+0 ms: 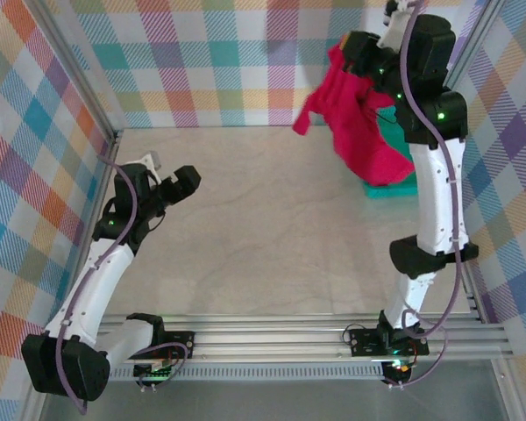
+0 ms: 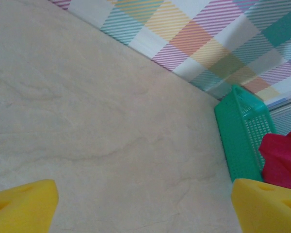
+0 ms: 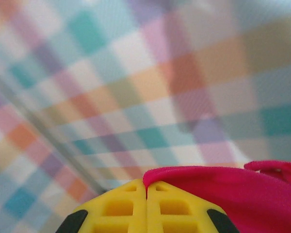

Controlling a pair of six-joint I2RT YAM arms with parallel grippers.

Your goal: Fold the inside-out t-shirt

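Right gripper [image 3: 146, 196] pinches the red t-shirt [image 1: 355, 123], hanging long-axis down at far right; left gripper [image 1: 169, 173], spread wide, stands well apart leftward.

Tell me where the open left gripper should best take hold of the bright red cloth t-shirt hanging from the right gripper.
Probably the loose flap of the bright red cloth t-shirt that juts out leftward. Bring the left gripper in from the left, jaws open: this part hangs free, apart from the shut right gripper.
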